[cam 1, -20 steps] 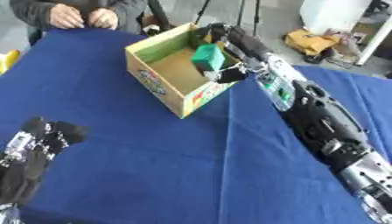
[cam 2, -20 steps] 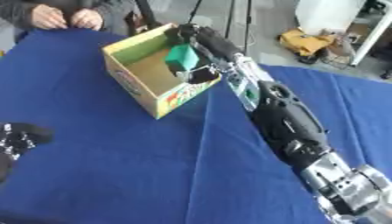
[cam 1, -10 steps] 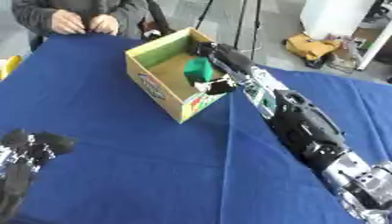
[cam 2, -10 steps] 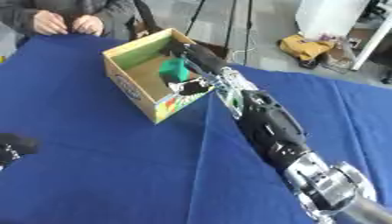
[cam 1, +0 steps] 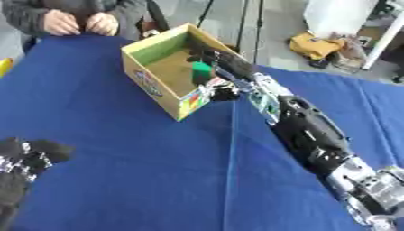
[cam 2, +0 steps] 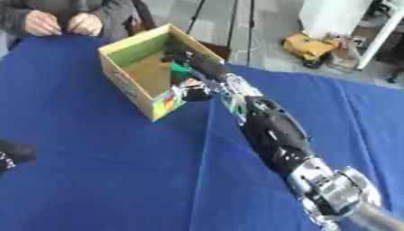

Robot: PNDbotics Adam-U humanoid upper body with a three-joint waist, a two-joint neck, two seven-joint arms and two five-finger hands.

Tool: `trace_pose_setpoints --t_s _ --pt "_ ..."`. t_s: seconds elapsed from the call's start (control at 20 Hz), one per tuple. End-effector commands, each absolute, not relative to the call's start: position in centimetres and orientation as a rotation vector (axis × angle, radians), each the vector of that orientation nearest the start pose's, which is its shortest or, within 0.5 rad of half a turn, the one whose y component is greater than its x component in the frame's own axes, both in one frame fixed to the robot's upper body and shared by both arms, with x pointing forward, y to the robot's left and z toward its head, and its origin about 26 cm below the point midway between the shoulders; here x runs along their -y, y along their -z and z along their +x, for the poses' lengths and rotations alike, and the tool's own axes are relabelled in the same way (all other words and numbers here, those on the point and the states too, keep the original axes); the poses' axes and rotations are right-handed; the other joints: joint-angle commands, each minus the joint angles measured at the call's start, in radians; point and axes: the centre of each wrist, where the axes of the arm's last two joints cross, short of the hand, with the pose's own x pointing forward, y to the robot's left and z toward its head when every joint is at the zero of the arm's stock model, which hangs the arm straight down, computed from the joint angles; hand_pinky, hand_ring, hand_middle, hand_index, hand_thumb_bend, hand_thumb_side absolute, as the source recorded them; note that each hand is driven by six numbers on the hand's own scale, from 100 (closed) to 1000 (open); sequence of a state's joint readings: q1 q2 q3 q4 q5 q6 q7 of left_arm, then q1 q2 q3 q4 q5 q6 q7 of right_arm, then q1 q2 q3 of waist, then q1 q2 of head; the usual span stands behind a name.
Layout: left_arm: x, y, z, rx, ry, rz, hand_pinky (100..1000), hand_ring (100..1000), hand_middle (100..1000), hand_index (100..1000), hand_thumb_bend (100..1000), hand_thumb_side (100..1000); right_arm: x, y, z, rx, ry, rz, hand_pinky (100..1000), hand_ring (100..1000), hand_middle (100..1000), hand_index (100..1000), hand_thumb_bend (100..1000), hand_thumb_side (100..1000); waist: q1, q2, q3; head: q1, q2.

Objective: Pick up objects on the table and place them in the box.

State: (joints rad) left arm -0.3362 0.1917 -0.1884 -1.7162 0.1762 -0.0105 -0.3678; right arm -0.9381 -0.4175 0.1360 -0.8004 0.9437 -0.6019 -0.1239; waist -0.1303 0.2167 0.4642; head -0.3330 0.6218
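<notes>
Left eye view: the right robot hand (cam 1: 211, 67) reaches over the near wall into the cardboard box (cam 1: 150, 85) with its fingers open beside the green object (cam 1: 202, 71), released inside the box; a wrist catching the rim on withdrawal could drag or tip the box across the blue surface (cam 1: 118, 171). Right eye view: the left robot hand (cam 2: 9, 153) shows only at the lower left edge, finger state not readable. If the fingers catch on it, I judge the green object could lift back out with them.

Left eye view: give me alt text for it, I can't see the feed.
The robot's right hand reaches into an open cardboard box on a blue tablecloth, at a green block. The left hand rests at the lower left.
</notes>
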Motion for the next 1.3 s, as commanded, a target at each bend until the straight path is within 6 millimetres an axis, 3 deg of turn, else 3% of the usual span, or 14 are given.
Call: trace_pose_setpoints --t_s 0.05,0.25,0.3,0.35,0.55,0.65,0.9,1.05,1.3 --pt "-19.4 -12.8 33.4 1.944 0.665 -0.488 822 773 603 688 250 1000 28.5 -17.8 48.3 2.062 -1.425 -0.891 822 913 847 894 100 300 0.016 -0.021 -0.013 0.004 -0.003" --pt "-20.2 -12.0 33.3 1.928 0.631 -0.459 822 773 602 688 250 1000 27.1 -19.7 47.4 2.211 -1.294 -0.789 803 899 826 872 100 297 0.026 -0.035 -0.069 0.033 0.011" --pt "-20.3 -11.8 33.2 1.925 0.624 -0.451 822 772 602 688 251 1000 26.8 -20.2 47.1 2.233 -1.262 -0.751 803 912 814 853 100 373 0.028 -0.037 -0.079 0.041 0.013" --pt "-20.7 -11.6 33.2 1.92 0.608 -0.435 822 772 602 688 251 1000 26.5 -20.4 46.8 2.26 -1.196 -0.69 803 912 814 853 100 373 0.031 -0.041 -0.099 0.058 0.018" --pt "-22.4 -10.6 32.9 1.911 0.533 -0.356 822 773 603 687 251 1000 26.0 -21.3 44.3 2.322 -0.89 -0.311 821 945 805 815 100 615 0.045 -0.055 -0.188 0.151 0.031" --pt "-23.2 -10.4 32.9 1.912 0.501 -0.311 821 774 605 687 250 1000 26.4 -20.9 42.3 2.305 -0.75 -0.095 826 954 802 805 100 733 0.049 -0.059 -0.234 0.191 0.032" --pt "-25.3 -10.3 32.8 1.929 0.418 -0.2 820 777 608 686 251 1000 28.2 -18.8 36.8 2.206 -0.525 0.231 832 962 800 787 100 833 0.056 -0.06 -0.331 0.262 0.024" --pt "-26.1 -10.3 32.8 1.937 0.382 -0.153 819 779 611 687 252 1000 29.6 -17.2 34.2 2.158 -0.418 0.255 830 961 795 778 100 860 0.059 -0.06 -0.376 0.285 0.024" --pt "-26.9 -10.1 32.7 1.939 0.34 -0.104 818 782 617 690 253 1000 30.9 -13.8 31.5 2.073 -0.26 0.215 827 958 782 761 100 899 0.065 -0.057 -0.424 0.304 0.023"
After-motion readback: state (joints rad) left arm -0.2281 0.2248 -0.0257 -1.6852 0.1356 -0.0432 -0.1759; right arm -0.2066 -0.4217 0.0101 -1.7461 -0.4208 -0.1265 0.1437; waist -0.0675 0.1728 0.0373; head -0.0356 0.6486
